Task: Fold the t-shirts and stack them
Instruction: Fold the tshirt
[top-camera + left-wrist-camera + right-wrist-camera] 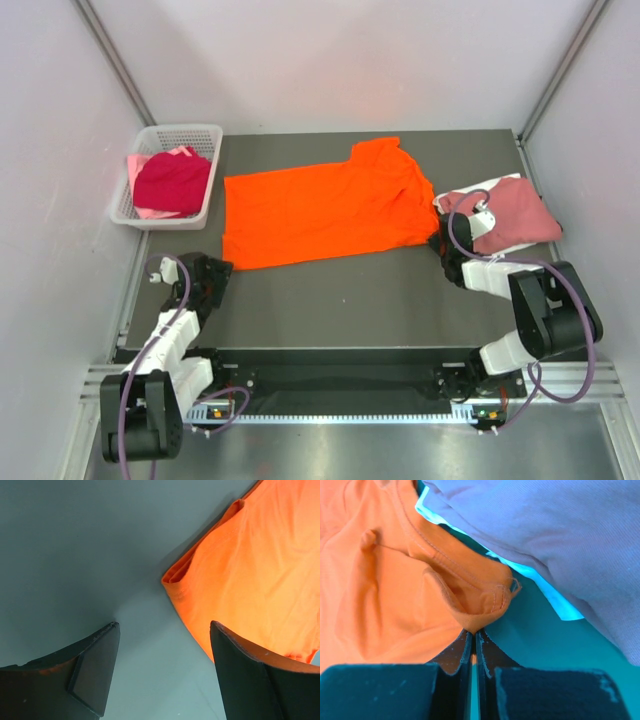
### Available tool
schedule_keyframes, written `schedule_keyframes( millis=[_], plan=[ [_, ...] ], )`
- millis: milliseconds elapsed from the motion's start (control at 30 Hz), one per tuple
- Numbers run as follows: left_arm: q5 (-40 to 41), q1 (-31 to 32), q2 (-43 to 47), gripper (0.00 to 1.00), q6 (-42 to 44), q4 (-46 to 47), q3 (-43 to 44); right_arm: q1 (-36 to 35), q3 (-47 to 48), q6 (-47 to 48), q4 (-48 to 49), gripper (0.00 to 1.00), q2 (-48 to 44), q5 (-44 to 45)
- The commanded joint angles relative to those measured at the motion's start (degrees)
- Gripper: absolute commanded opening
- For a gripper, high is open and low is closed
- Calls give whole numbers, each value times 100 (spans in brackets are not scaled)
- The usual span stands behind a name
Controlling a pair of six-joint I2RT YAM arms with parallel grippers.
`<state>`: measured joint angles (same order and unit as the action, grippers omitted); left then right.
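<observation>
A bright orange t-shirt lies spread flat across the middle of the table. My left gripper is open at its near left corner. In the left wrist view the gripper straddles bare table, with the shirt's corner just ahead and one finger over the cloth's edge. My right gripper is at the shirt's near right corner. In the right wrist view it is shut on a hemmed fold of the orange shirt. A folded dusty rose t-shirt lies on a white one at the right.
A white lattice basket stands at the far left and holds a crimson shirt over a pale pink one. Grey walls close in on both sides and the back. The folded stack lies close beside my right gripper.
</observation>
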<state>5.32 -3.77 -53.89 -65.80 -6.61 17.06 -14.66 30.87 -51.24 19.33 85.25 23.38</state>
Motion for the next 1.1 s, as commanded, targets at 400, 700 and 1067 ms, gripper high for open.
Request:
schedule_keyframes(
  millis=[400, 700, 1067],
  plan=[
    [-119, -19, -280, 71, -108, 599, -247, -99, -415, 167, 888, 0, -387, 150],
    [-22, -18, -851, 61, -249, 1258, -203, -134, -415, 211, 932, 0, -378, 185],
    [-102, -18, -1906, 33, -381, 1768, 43, -266, -363, 246, 862, 0, -422, 369]
  ],
)
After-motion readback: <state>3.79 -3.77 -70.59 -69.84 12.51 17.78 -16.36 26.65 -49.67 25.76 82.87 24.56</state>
